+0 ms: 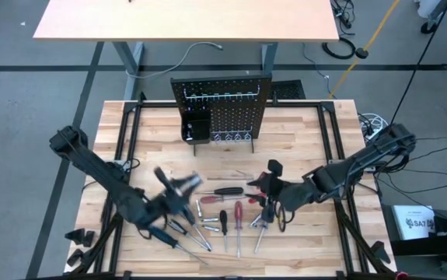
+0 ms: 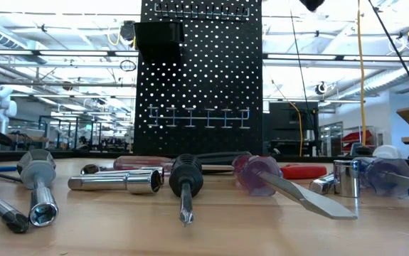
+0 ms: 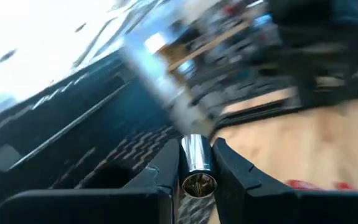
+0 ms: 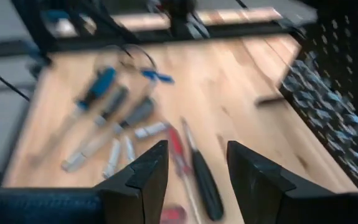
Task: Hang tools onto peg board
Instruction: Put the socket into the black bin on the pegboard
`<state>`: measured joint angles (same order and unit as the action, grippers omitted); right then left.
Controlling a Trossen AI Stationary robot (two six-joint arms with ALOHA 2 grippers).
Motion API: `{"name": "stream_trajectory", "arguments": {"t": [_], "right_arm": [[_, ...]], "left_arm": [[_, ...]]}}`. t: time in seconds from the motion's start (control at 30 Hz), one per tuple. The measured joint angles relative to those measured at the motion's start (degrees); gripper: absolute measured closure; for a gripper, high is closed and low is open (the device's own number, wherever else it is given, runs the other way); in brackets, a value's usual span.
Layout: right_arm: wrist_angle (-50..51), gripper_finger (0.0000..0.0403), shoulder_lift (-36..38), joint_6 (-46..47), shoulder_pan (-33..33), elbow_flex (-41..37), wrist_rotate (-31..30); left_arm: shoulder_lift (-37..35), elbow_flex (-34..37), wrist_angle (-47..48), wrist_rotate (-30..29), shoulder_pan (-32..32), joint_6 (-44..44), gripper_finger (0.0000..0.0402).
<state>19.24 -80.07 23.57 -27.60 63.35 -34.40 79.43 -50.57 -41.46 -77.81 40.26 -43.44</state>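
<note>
Left gripper (image 3: 197, 180) clamping silvery tool (image 3: 196, 163)

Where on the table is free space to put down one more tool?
Bare wood lies beside the peg board, left and right of it, and between it and the tools. The near middle, around those tools and both grippers, is crowded.

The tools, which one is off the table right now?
The silvery socket tool, clamped between the left gripper's jaws and raised above the table. The screwdrivers and the rest lie flat on the wood.
</note>
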Motion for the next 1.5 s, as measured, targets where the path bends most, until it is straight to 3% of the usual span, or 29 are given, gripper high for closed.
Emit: {"name": "stream_trajectory", "arguments": {"t": [0.13, 0.4, 0.53, 0.67, 0.8, 0.93, 1.1, 1.5], "right_arm": [[2.98, 0.0248, -2.64, 1.29, -0.26, 0.00, -3.52], [3.00, 0.0248, -4.93, 0.29, 0.16, -0.04, -2.41], [3.29, 0.0248, -4.57, -0.26, 0.09, -0.04, -1.22], [3.45, 0.0248, -4.57, -0.45, 0.06, -0.04, -1.11], [3.44, 0.0248, -4.57, -0.45, 0.07, -0.04, -1.11], [3.38, 0.0248, -4.57, -0.30, 0.07, -0.04, -1.13], [2.30, 0.0248, -4.57, -0.23, 0.07, -0.04, -1.11], [1.58, 0.0248, -4.57, 0.84, 0.14, -0.04, -1.13]], "left_arm": [[-8.36, -1.00, -0.21, -6.34, -1.69, 1.11, 0.0341], [-23.56, -2.16, 0.68, -9.51, -5.27, 3.72, 0.0341], [-25.30, -2.16, 6.55, -11.33, -3.88, 5.97, 0.0341], [-23.58, -1.16, 17.82, -11.85, -1.60, 17.38, 0.0341], [-22.09, 0.34, 29.21, -3.78, -1.11, 33.46, 0.0341], [-22.19, 0.34, 36.67, 12.63, -5.38, 46.69, 0.0341], [-22.39, 0.13, 39.06, 23.86, -14.18, 49.15, 0.0341], [-22.38, -4.10, 56.27, 48.34, -37.50, 58.16, 0.0341]]}}
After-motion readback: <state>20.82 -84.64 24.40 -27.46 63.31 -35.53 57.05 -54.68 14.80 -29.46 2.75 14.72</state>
